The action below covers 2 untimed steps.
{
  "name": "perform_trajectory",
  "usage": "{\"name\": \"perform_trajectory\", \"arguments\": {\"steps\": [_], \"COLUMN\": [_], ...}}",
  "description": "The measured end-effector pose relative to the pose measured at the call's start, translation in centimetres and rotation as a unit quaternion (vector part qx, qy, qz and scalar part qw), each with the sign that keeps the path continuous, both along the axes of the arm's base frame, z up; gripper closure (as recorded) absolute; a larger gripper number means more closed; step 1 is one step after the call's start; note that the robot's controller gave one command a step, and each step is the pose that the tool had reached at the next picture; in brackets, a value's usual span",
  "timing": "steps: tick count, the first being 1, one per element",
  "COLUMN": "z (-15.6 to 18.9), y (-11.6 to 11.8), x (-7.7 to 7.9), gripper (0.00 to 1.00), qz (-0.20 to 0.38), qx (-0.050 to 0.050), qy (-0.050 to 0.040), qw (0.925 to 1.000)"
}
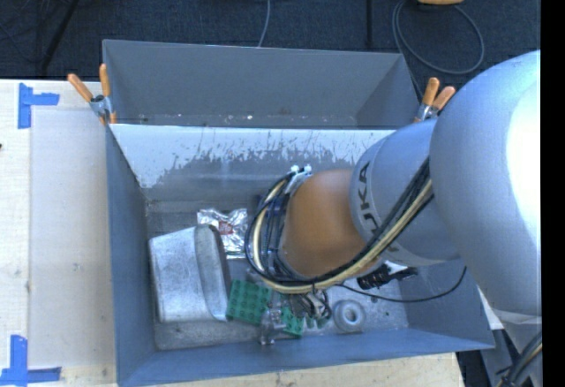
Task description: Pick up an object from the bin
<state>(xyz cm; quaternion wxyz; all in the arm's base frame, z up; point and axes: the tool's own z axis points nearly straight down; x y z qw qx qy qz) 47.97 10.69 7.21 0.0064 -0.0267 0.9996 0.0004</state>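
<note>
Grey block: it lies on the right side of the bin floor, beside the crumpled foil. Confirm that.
Not right: the side is wrong. The camera view shows the grey block on the left side of the bin floor, beside the crumpled foil.

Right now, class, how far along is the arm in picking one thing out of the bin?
Done: the arm is down inside the bin, with the gripper low near the front wall. In hand: it sits at the edge of a flat green piece, beside a grey ring; no grip is visible. Left: taking hold of a thing and lifting it out.
</note>
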Motion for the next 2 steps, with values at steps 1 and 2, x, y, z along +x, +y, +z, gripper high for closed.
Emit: {"name": "perform_trajectory", "arguments": {"steps": [1,2], "z": [0.1,16.4], "y": [-0.2,0.0], "x": [0.0,0.2], "gripper": [1.0,1.0], "qz": [-0.001,0.05], "qx": [0.0,0.0], "qy": [-0.0002,0.0023], "qw": [1.0,0.9987]}}
